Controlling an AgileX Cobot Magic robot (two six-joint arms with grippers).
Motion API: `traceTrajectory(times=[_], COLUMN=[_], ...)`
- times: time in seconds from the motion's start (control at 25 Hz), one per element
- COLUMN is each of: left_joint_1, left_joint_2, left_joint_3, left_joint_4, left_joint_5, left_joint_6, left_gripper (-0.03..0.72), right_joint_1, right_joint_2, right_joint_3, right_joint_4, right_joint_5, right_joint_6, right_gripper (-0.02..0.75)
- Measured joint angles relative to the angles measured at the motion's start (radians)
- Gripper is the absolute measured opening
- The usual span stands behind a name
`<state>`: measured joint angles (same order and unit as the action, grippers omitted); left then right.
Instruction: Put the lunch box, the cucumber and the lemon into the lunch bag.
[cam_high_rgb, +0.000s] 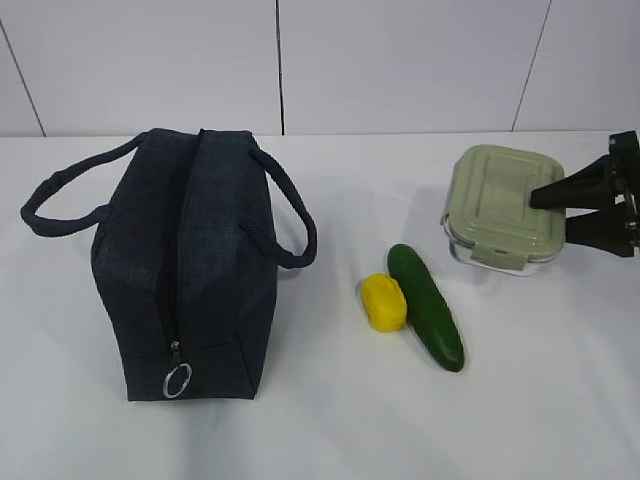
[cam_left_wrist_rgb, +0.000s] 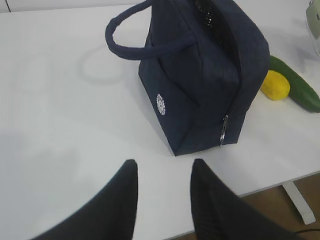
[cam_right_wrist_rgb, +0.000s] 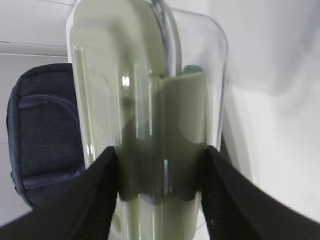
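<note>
The lunch box (cam_high_rgb: 495, 200), clear with a sage-green lid, is held up above the right of the white table. My right gripper (cam_high_rgb: 555, 212) holds its right edge with one finger above the lid and one below; in the right wrist view the box (cam_right_wrist_rgb: 130, 100) fills the gap between the jaws of the gripper (cam_right_wrist_rgb: 160, 155). The yellow lemon (cam_high_rgb: 383, 302) lies against the dark green cucumber (cam_high_rgb: 427, 305) mid-table. The navy lunch bag (cam_high_rgb: 210, 270) stands at the left, its ring pull (cam_high_rgb: 177, 381) at the near lower end. My left gripper (cam_left_wrist_rgb: 164, 172) is open and empty, in front of the bag (cam_left_wrist_rgb: 200, 85).
The table's front edge (cam_left_wrist_rgb: 280, 180) runs close behind my left gripper, with a white table leg (cam_left_wrist_rgb: 300, 200) below. The bag's loop handles (cam_high_rgb: 60, 195) stick out on both sides. A panelled white wall (cam_high_rgb: 400, 60) stands behind the table.
</note>
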<state>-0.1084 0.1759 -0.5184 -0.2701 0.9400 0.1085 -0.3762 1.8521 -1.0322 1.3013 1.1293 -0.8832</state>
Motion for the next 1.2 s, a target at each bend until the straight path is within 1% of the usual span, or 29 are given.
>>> traceTrajectory(times=[0.36,0.52,0.72,0.96,1.04,1.2], left_joint_1=[0.0,0.0,0.0,0.0,0.0,0.0], left_joint_2=[0.15,0.227,0.323,0.422,0.45,0.527], left_joint_3=[0.0,0.0,0.0,0.0,0.0,-0.027], left_joint_4=[-0.026,-0.068,-0.092,-0.181,-0.22,-0.294], left_joint_5=[-0.096,-0.143,-0.172,-0.211,-0.238,-0.262], left_joint_6=[0.002,0.002,0.002,0.019,0.039,0.089], left_gripper=[0.238,0.238,0.238,0.239,0.239,0.239], right_joint_1=[0.028,0.063,0.123,0.192,0.214,0.267], right_joint_2=[-0.085,-0.113,-0.14,-0.158,-0.159,-0.16], right_joint_3=[0.001,0.001,0.001,0.006,0.006,0.002], right_joint_4=[0.0,0.021,0.08,0.161,0.192,0.214], right_joint_5=[0.006,0.006,0.007,0.015,0.015,0.015], right_joint_6=[0.051,0.065,0.075,0.077,0.077,0.077], right_gripper=[0.375,0.375,0.375,0.375,0.375,0.375])
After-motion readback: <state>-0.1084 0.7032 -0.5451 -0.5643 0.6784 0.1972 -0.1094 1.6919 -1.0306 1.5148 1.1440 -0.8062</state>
